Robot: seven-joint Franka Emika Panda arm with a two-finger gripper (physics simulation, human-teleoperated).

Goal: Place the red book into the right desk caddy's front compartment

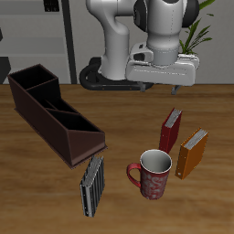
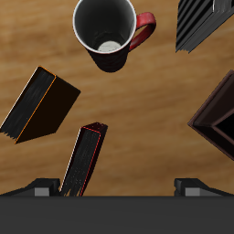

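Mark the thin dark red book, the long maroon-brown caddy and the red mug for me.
Thin dark red hardcover book [image 1: 170, 129], exterior view, on its front cover.
Long dark maroon-brown open-topped desk caddy [image 1: 46, 122], exterior view, on its long outer wall.
Red mug with white inside [image 1: 152, 182], exterior view, on its outer wall.

A: Below the camera?
B: The red book [image 2: 85, 161], upright, spine up, between an orange book [image 2: 40, 103] and a caddy corner [image 2: 216, 114]. Beyond it, a red mug [image 2: 110, 31].
A: Striped thing?
B: Probably another book [image 2: 203, 20].
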